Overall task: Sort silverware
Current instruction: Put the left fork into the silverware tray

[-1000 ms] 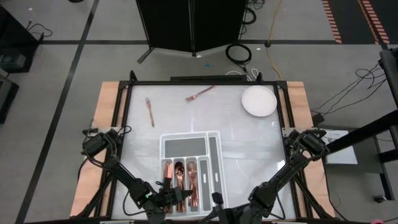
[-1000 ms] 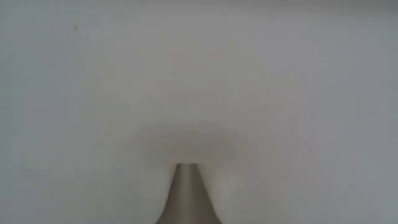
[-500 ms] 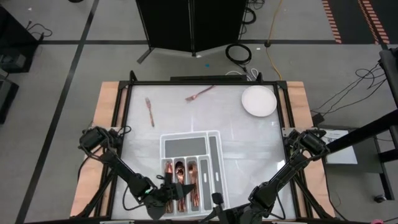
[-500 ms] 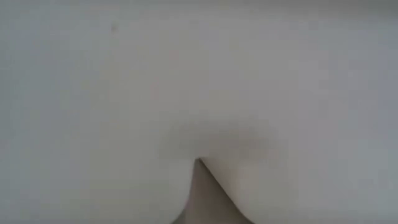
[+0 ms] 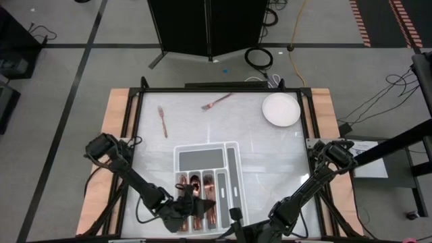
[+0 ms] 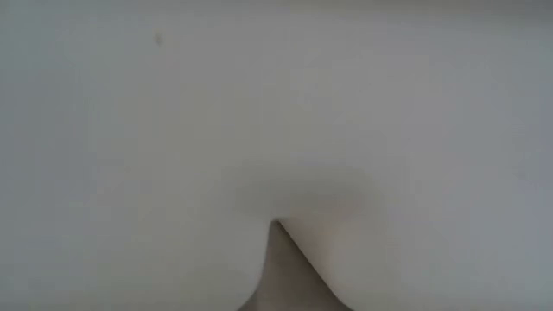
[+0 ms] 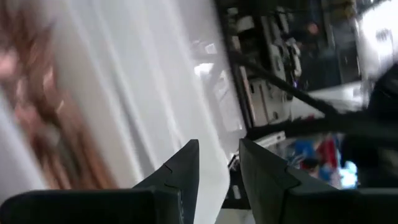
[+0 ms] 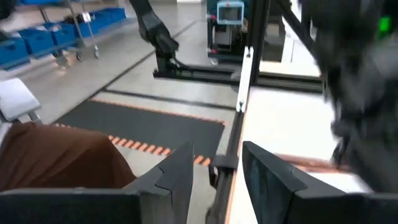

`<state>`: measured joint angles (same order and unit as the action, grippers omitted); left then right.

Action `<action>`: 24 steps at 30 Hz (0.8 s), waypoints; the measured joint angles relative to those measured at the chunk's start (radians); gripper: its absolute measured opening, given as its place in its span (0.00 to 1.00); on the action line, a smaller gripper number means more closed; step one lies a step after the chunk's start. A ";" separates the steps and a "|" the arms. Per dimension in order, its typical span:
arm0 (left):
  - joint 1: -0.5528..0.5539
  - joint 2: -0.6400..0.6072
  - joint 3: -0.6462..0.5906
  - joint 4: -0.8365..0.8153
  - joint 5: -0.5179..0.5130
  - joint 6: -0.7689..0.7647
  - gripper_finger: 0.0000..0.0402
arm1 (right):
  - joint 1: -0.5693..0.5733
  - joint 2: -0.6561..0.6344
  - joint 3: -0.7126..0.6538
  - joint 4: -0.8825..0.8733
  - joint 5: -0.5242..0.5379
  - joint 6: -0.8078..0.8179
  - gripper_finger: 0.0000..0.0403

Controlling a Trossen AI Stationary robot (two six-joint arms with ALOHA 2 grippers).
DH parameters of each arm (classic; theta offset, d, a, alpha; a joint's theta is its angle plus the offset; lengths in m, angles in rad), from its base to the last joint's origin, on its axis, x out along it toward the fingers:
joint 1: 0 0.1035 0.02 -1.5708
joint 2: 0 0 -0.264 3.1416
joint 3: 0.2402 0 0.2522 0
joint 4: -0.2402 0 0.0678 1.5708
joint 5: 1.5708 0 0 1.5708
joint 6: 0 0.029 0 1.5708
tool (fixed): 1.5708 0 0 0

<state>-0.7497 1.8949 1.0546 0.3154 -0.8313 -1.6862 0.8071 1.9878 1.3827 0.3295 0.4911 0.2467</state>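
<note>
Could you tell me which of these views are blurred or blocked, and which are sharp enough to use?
High view: sharp, with even light on the white divided tray and the two loose forks. Low view: a featureless pale blur, nothing readable. Left wrist view: motion-smeared, with copper silverware streaked beyond the open left claw. Right wrist view: soft, its dark right side blurred.

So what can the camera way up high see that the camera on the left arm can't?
Only the high view shows the round white plate, two loose pieces of silverware lying on the table, a fork near the far edge and another piece to its left, plus the whole white tray and the right arm waiting at the near edge. Only the left wrist view shows the left gripper up close, its fingers apart with nothing between them. Both show the copper silverware in the tray, blurry in the wrist view.
</note>
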 joint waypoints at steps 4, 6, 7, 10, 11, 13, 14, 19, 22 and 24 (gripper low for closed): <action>-0.002 -0.088 0.000 -0.027 -0.028 0.234 0.28 | 0.000 -0.021 0.000 -0.108 0.002 0.046 0.32; 0.002 -0.142 0.000 -0.062 -0.009 0.356 0.28 | -0.004 -0.041 0.000 -0.166 0.004 0.053 0.32; 0.008 -0.176 0.000 -0.087 0.011 0.424 0.28 | -0.008 -0.052 0.000 -0.190 0.003 0.053 0.32; 0.029 -0.264 0.001 -0.200 0.073 0.555 0.28 | -0.033 -0.084 0.000 -0.239 0.005 0.032 0.32; 0.036 -0.289 0.001 -0.250 0.072 0.570 0.28 | -0.044 -0.091 0.000 -0.251 0.007 0.018 0.32; 0.048 -0.341 0.001 -0.365 0.045 0.575 0.28 | -0.069 -0.106 0.000 -0.277 0.006 -0.004 0.32; 0.054 -0.371 0.001 -0.431 0.027 0.576 0.28 | -0.084 -0.116 0.000 -0.304 -0.002 -0.005 0.32; 0.079 -0.509 -0.002 -0.760 0.004 0.576 0.28 | -0.180 -0.167 0.000 -0.468 -0.093 0.026 0.32; 0.121 -0.580 -0.046 -0.860 0.119 0.635 0.28 | -0.252 -0.189 0.000 -0.559 -0.192 0.018 0.32; 0.160 -0.620 -0.094 -0.887 0.155 0.649 0.28 | -0.312 -0.200 0.000 -0.601 -0.251 -0.007 0.32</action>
<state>-0.5895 1.2754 0.9603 -0.5720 -0.6767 -1.0376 0.4952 1.7876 1.3827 -0.2716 0.2406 0.2399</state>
